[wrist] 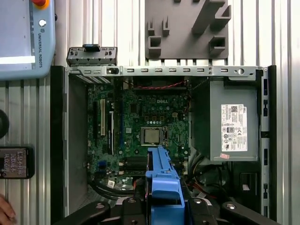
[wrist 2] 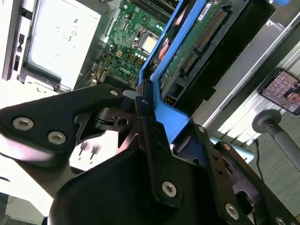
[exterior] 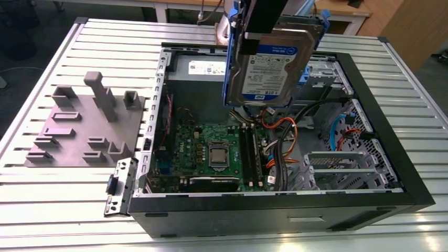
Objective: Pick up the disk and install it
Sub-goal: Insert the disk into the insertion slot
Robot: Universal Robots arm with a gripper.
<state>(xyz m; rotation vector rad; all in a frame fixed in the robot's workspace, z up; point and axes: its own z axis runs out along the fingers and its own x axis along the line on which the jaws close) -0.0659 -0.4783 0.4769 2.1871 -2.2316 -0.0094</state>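
Observation:
The disk [exterior: 269, 65] is a silver-grey hard drive with a white and blue label and blue side rails. It hangs upright above the open computer case [exterior: 280, 205], over the back of the motherboard [exterior: 213, 152]. My gripper [exterior: 260, 29] comes down from above and is shut on the drive's upper end. In the second wrist view the black fingers [wrist 2: 149, 123] clamp the blue rail [wrist 2: 161, 79], with the drive's green circuit side beside it. In the first wrist view the disk [wrist: 162, 180] shows edge-on, straight above the motherboard [wrist: 140, 122].
The case lies on its side on a slatted metal table. It holds a grey power-supply box [wrist: 232, 126], orange and black cables and a metal drive cage [exterior: 337, 169]. Beside the case are a grey fixture plate [exterior: 77, 126], a teach pendant [wrist: 26, 37] and a phone [wrist: 14, 162].

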